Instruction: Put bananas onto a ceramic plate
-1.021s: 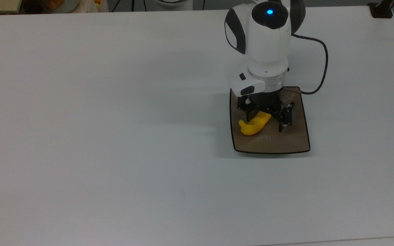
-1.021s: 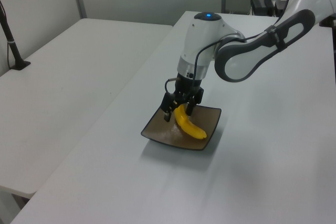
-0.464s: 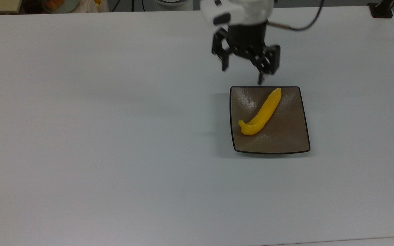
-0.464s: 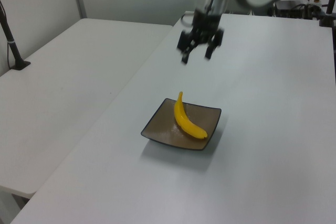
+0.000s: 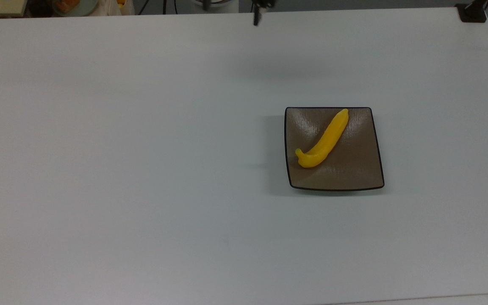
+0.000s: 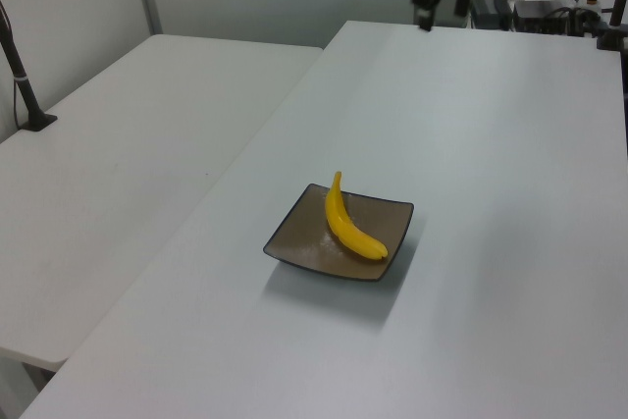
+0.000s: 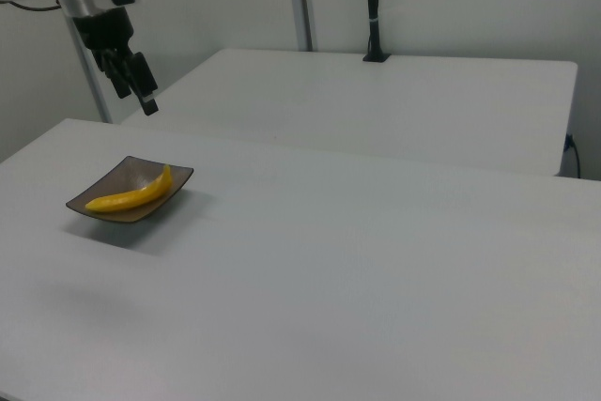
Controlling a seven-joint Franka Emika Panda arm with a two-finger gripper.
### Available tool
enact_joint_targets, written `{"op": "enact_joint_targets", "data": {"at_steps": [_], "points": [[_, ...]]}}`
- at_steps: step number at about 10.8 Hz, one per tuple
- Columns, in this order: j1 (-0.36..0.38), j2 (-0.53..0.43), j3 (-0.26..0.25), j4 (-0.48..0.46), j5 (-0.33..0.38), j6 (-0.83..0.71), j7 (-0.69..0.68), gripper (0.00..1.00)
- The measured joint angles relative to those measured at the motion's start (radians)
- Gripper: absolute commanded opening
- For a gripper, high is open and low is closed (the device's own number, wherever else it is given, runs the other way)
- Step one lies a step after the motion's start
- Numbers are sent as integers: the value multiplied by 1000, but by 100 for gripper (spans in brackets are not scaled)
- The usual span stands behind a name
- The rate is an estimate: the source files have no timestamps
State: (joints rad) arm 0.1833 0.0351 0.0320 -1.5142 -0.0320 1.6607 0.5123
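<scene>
In the right view, the gripper (image 7: 134, 81) is raised above the desk (image 7: 376, 260), at 11 o'clock from the ceramic plate (image 7: 108, 212), well apart from it. Its jaws are empty and fully open. The banana (image 7: 131, 195) is laid diagonally on the plate, untouched.

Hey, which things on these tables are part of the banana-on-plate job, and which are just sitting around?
Part of the job:
banana, lying diagonally on the plate
ceramic plate, square and brown, on the white table
gripper, raised away from the plate

Just there:
black post on the second table
clutter past the top view's upper left table edge
</scene>
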Motion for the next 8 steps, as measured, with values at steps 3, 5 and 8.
{"op": "enact_joint_targets", "data": {"at_steps": [3, 5, 8], "points": [[-2, -32, -65, -31, 4, -64, -317, 100], [-20, -32, -75, -72, 14, -64, -419, 100], [-33, -31, -76, -155, 60, 22, -454, 100]]}}
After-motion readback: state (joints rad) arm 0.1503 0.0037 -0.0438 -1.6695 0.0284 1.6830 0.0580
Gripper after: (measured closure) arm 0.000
